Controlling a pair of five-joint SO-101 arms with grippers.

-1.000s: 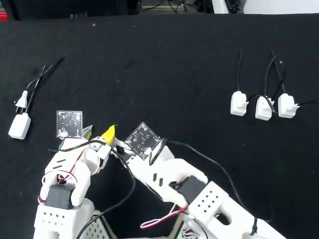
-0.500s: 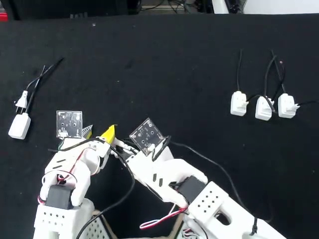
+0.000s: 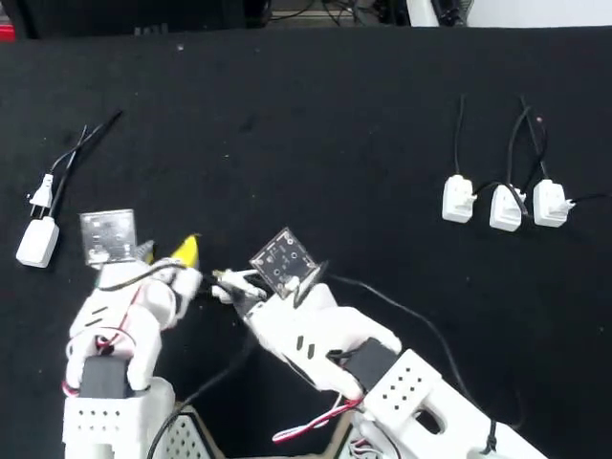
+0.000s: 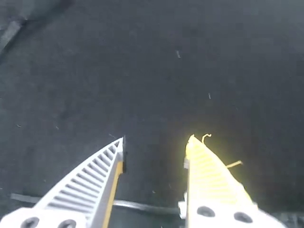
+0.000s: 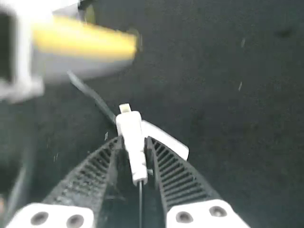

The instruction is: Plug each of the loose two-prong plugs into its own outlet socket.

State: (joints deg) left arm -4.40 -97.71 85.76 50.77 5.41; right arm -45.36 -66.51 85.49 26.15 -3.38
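Now right fingers (image 5: 173,173) pinch plug (image 5: 129,126), low over table (image 3: 316,124); left fingers (image 4: 209,175) spread alongside.

Black table (image 3: 306,124): three corded white blocks (image 3: 504,207) at right; another white block (image 3: 36,242), loose plug (image 3: 40,194) at left.

From my station the table (image 3: 316,124) reads as matt black cloth, flecked with pale lint. The left gripper (image 4: 156,138) has ribbed plastic fingers, one white and one yellow. The right gripper (image 5: 133,139) has ribbed matt black ones. The plug (image 5: 129,124) looks like smooth white plastic, perhaps slightly glossy.
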